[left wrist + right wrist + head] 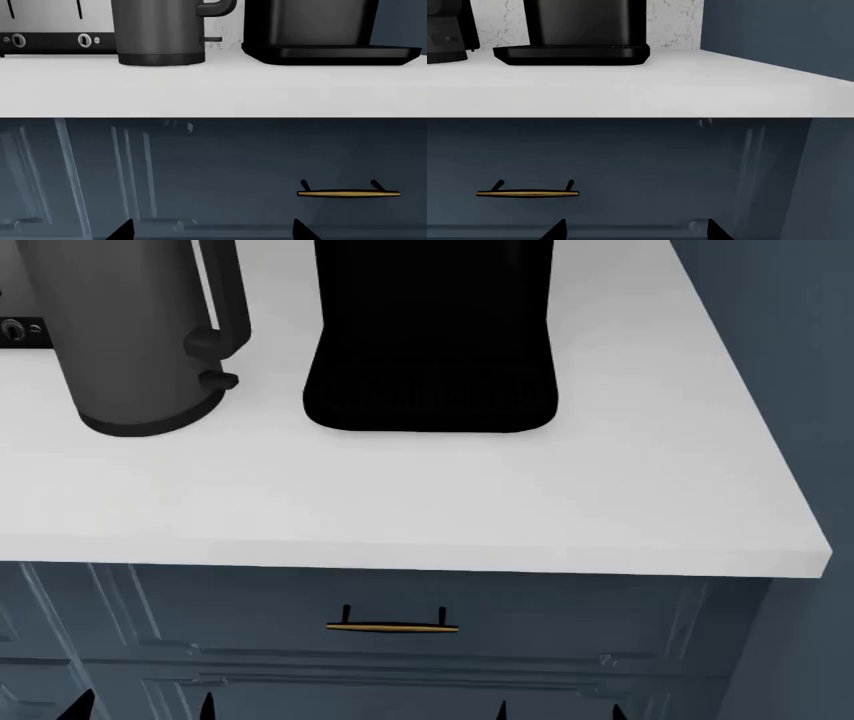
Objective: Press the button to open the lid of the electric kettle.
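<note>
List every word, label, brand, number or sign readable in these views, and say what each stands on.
No readable text anywhere.
Electric kettle: plain dark-grey body, no label.
Coffee machine: black and unmarked from these angles.
Toaster: round dials with marks too small to read.
Drawer handle: plain brass bar.
Countertop: blank white.

Domestic kitchen, simulator-rendered. Shown by a white worktop [441, 510] over dark blue panelled cabinet fronts [561, 640] with a brass bar drawer handle [392, 626]; a marbled white backsplash [674, 22]; and small appliances side by side on the worktop: electric kettle [134, 335], black coffee machine [430, 335], and a toaster [50, 25] with round dials.
</note>
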